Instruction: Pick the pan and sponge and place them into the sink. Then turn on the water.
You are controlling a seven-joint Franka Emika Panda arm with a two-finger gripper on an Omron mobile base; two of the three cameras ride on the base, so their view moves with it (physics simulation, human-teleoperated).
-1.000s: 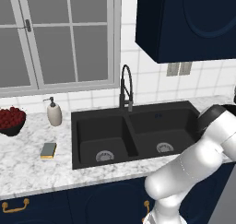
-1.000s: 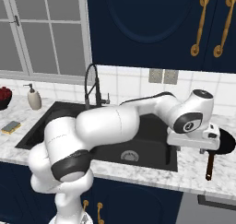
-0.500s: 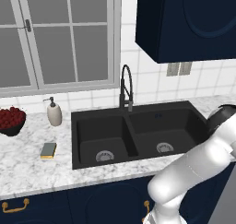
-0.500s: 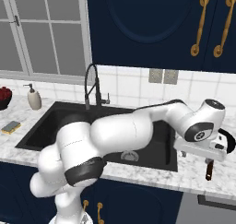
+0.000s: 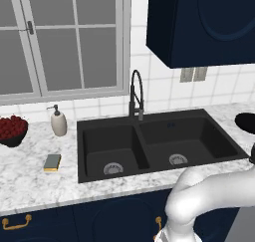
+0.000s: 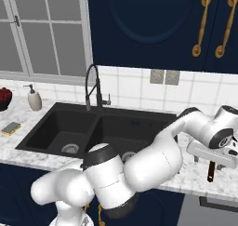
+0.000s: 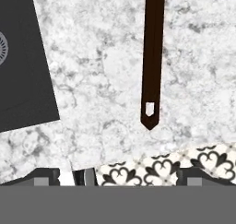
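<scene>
Pincer [image 7: 118, 179] was spread wide, nothing between the tips, which sat at the bottom of the hand view, hovering over the front edge of the marble worktop [image 7: 97, 66] with patterned floor tile below.

Key relation: the pan's handle [image 7: 152, 57] lay just ahead of the pincer, toward 12–1 o'clock in the hand view. Its long axis ran nearly straight 12-to-6, with the hanging-hole end pointing at 6, toward the pincer, slightly right of the pincer's midline. The tips stood at roughly 9 and 3 of that midline, so the jaw line looked about square to the handle; judged that a short advance toward 12 with a small shift toward 3 would straddle it. Contact: none, handle end apart from the tips.

In the right base view the hand hung over the right end of the worktop, handle tip [image 6: 210, 172] poking out below it toward 6. In the left base view the pan [image 5: 245, 122] showed as a dark disc at the far right, just beside the sink's right basin.

Sink [image 7: 20, 80] corner was at 9–10 o'clock in the hand view, near the handle but apart.

Farther off: sponge [image 5: 52, 162] lay flat on the worktop left of the sink [image 5: 149, 144], at 9 o'clock from the left basin, well apart from the pincer. Faucet [image 5: 136, 94] behind the divider, no stream seen. Judged: pan first, sponge later.
</scene>
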